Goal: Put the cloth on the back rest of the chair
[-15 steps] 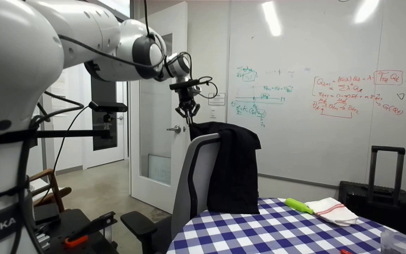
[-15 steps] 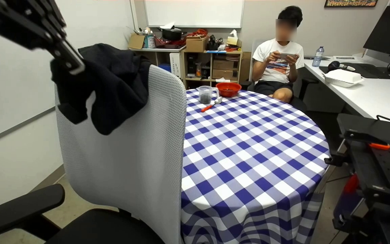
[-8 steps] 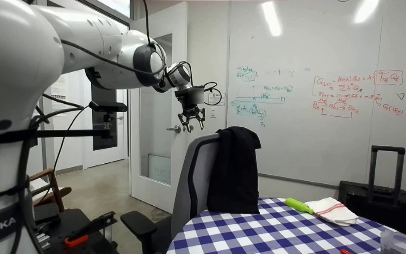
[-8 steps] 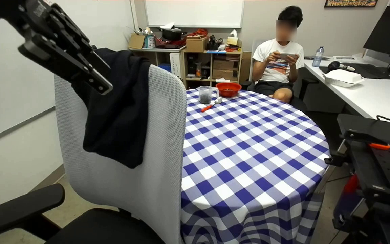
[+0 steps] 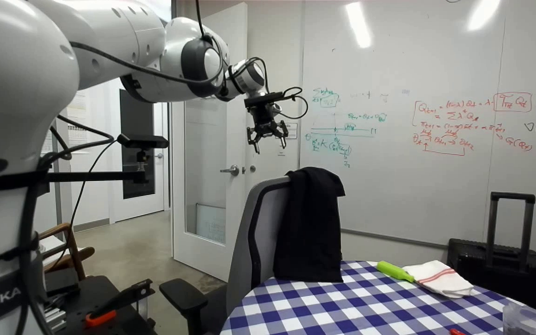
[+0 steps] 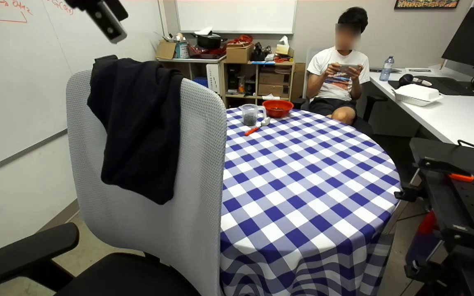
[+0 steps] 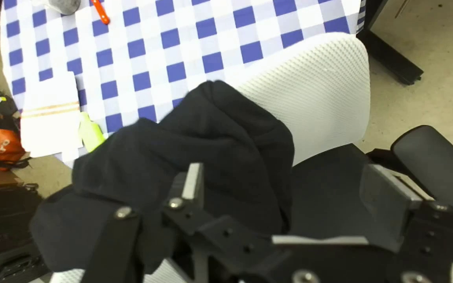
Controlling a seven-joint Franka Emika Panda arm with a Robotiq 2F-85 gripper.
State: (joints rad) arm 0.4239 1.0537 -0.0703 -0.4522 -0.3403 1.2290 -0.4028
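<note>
Pincer (image 5: 270,150) hangs, 2 fingers (image 7: 385,206) spread, above cloth (image 6: 140,135) draped over backrest (image 6: 200,164).

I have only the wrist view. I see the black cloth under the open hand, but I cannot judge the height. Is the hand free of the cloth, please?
Observer: Yes. In both exterior views a gap shows between the hand and the cloth below it.
Operator: Thank you. And how low does the cloth hang on the sitting side? From above I cannot judge it.
Observer: In an exterior view it hangs partway down the back rest, with its lower edge above the seat.
Operator: Good. Is there anybody whom I do not see?
Observer: Yes. In an exterior view a person sits on the far side of the table.
</note>
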